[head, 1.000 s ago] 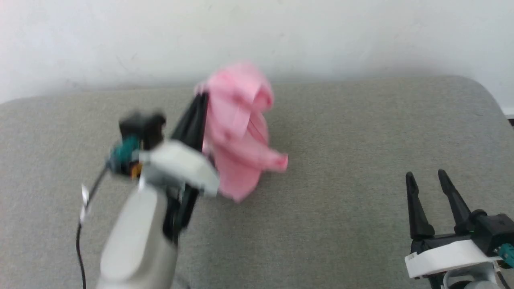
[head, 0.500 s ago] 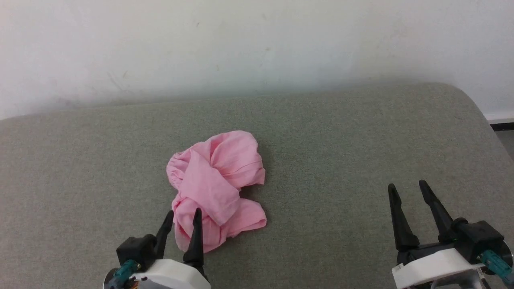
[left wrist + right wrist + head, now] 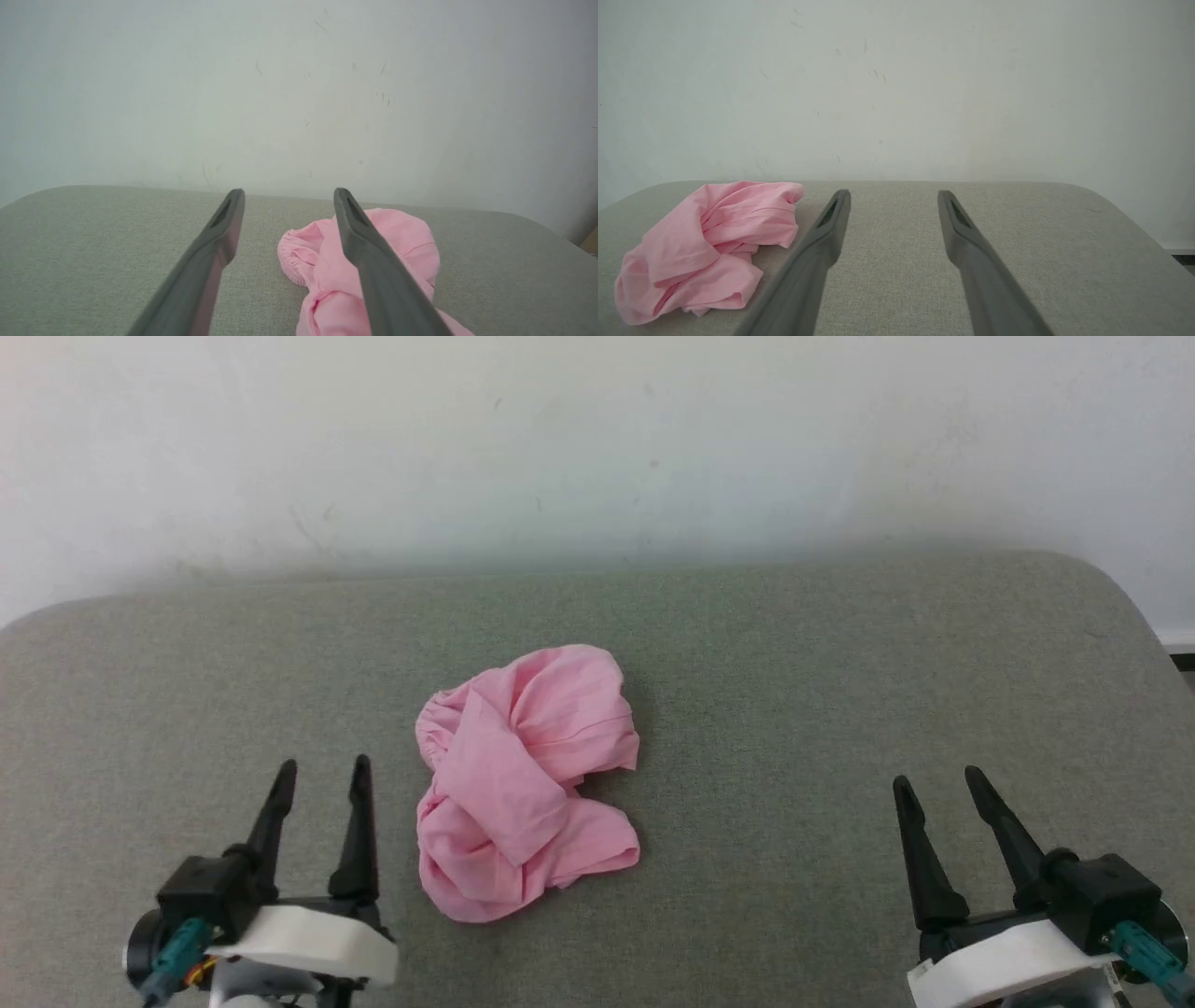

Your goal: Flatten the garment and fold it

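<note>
Observed: a plain white wall (image 3: pixel 597 448) stands behind a grey-green fabric-covered table (image 3: pixel 794 709) with rounded corners.

The light pink, thin fabric garment (image 3: pixel 527 784) lies in a crumpled heap near the middle of the table, neither flattened nor folded. Its gathered elastic waistband (image 3: pixel 431 728) shows on the heap's left side.

My left hand (image 3: pixel 324 763) is held well above the table at the near left, fingers spread apart and holding nothing. The garment lies just beside it to its right, not touching. In the left wrist view the heap (image 3: pixel 402 238) sits partly behind my right-side finger (image 3: pixel 373 266).

My right hand (image 3: pixel 937 777) is at the near right, likewise spread and empty. The garment lies well apart from it, to its left.
</note>
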You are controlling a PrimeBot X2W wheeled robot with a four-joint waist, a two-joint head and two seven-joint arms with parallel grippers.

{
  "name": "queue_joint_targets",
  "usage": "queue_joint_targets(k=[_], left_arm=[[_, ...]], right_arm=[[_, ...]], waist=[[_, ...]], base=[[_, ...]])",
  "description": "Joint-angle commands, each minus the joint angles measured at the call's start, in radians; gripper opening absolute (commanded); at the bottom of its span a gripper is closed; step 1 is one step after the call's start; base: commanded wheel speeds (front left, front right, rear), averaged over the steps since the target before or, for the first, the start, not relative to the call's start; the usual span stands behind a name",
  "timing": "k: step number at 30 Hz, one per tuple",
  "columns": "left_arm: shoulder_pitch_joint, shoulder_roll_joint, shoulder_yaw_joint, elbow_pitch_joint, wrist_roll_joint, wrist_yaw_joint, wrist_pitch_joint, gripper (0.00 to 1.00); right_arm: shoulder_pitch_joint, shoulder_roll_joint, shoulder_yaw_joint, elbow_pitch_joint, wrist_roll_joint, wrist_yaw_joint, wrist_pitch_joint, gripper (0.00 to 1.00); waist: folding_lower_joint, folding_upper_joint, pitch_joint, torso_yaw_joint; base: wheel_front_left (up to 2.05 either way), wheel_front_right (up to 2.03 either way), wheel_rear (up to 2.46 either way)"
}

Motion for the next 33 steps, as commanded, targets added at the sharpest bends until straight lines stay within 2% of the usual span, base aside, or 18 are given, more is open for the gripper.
queue_joint_targets(k=[1, 5, 12, 19, 23, 33], left_arm=[[0.002, 0.011, 0.012, 0.007, -0.009, -0.011, -0.004, 1.0], [0.028, 0.029, 0.046, 0.011, -0.032, -0.026, -0.005, 1.0], [0.046, 0.016, 0.062, -0.007, -0.04, -0.034, -0.006, 1.0], [0.037, -0.012, 0.047, -0.01, -0.023, -0.039, -0.006, 1.0], [0.002, -0.03, 0.026, -0.004, -0.016, -0.057, -0.006, 1.0], [-0.078, -0.088, 0.016, 0.029, 0.01, -0.099, -0.006, 1.0]], right_arm=[[0.011, 0.002, 0.002, -0.006, -0.005, -0.001, 0.004, 1.0], [0.017, 0.002, 0.005, -0.014, -0.006, -0.001, 0.015, 1.0], [-0.021, 0.002, 0.056, 0.025, 0.04, -0.001, 0.088, 1.0], [-0.202, 0.002, 0.247, 0.173, 0.187, -0.001, 0.322, 1.0], [-0.334, 0.002, 0.35, 0.244, 0.245, -0.001, 0.446, 1.0], [-0.597, 0.002, 0.491, 0.535, 0.35, -0.001, 0.563, 1.0]], waist=[[0.0, 0.0, -0.006, 0.006], [0.0, 0.0, -0.008, 0.015], [0.0, 0.0, 0.003, 0.058], [0.0, 0.0, 0.023, 0.109], [0.0, 0.0, 0.055, 0.157], [0.0, 0.0, 0.102, 0.252]], base=[[0.0, 0.0, 0.0], [0.0, 0.0, 0.0], [0.0, 0.0, 0.0], [0.0, 0.0, 0.0], [0.0, 0.0, 0.0], [0.0, 0.0, 0.0]])
